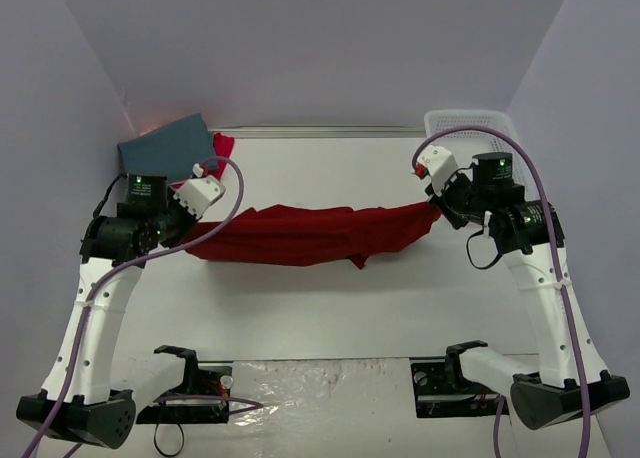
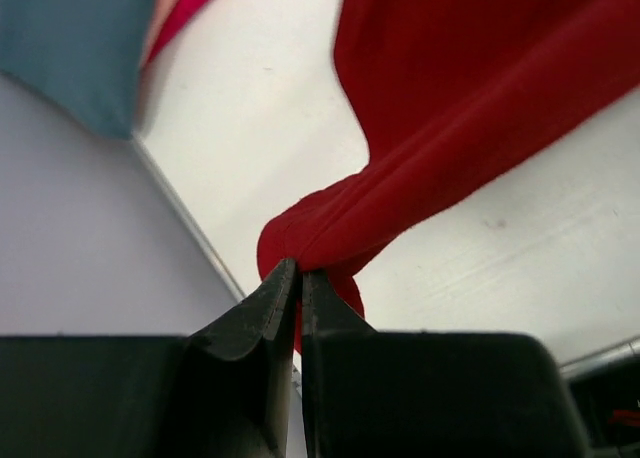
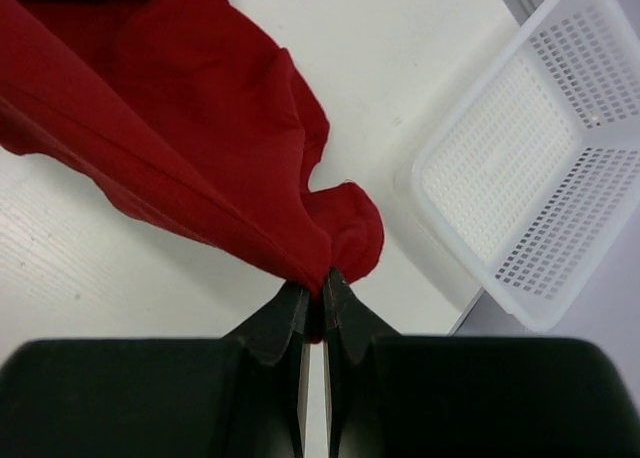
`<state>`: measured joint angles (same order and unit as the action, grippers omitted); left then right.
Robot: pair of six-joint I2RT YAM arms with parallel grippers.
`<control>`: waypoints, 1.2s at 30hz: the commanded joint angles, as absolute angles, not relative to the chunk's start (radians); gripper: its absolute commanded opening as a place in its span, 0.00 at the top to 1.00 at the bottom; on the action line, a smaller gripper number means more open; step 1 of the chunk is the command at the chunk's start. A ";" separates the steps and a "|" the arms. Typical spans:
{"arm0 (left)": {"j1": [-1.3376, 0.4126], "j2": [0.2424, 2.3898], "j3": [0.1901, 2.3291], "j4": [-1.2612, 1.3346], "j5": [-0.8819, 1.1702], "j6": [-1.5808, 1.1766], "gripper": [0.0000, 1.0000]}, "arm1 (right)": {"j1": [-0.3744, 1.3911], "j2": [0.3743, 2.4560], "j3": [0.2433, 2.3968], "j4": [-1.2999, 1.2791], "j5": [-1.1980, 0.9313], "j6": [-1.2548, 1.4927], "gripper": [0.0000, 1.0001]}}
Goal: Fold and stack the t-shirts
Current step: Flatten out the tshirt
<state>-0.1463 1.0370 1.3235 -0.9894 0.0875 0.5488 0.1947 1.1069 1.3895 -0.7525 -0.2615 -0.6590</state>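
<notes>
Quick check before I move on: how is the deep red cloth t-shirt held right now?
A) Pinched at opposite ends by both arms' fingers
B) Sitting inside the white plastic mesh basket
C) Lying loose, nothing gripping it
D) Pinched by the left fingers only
A: the deep red cloth t-shirt hangs stretched between the arms, and each wrist view shows the left fingers and the right fingers shut on a bunched end of it.

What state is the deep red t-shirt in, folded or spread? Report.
Neither: the deep red t-shirt is bunched lengthwise, stretched between the left fingers and right fingers, each pinching one end.
</notes>
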 commanded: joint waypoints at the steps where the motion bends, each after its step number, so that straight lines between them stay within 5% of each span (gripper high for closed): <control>1: -0.135 1.058 1.298 -1.155 0.282 0.690 0.98 | 0.180 1.129 1.364 -0.767 -0.248 -0.663 1.00; 12: -0.133 1.005 1.247 -0.970 0.128 0.566 0.98 | 0.147 1.085 1.347 -0.740 -0.288 -0.620 1.00; 20: -0.120 1.155 1.351 -0.747 0.057 0.373 0.98 | 0.112 1.284 1.457 -0.629 -0.233 -0.519 1.00; 27: -0.058 1.515 1.728 -0.693 0.018 0.264 0.98 | 0.074 1.655 1.843 -0.592 -0.196 -0.437 1.00; 32: -0.032 1.660 2.118 -0.765 0.011 0.255 0.98 | 0.058 1.975 2.457 -0.722 -0.173 -0.405 1.00; 36: -0.029 1.631 2.204 -0.799 -0.012 0.244 0.98 | 0.058 1.901 2.510 -0.701 -0.198 -0.405 1.00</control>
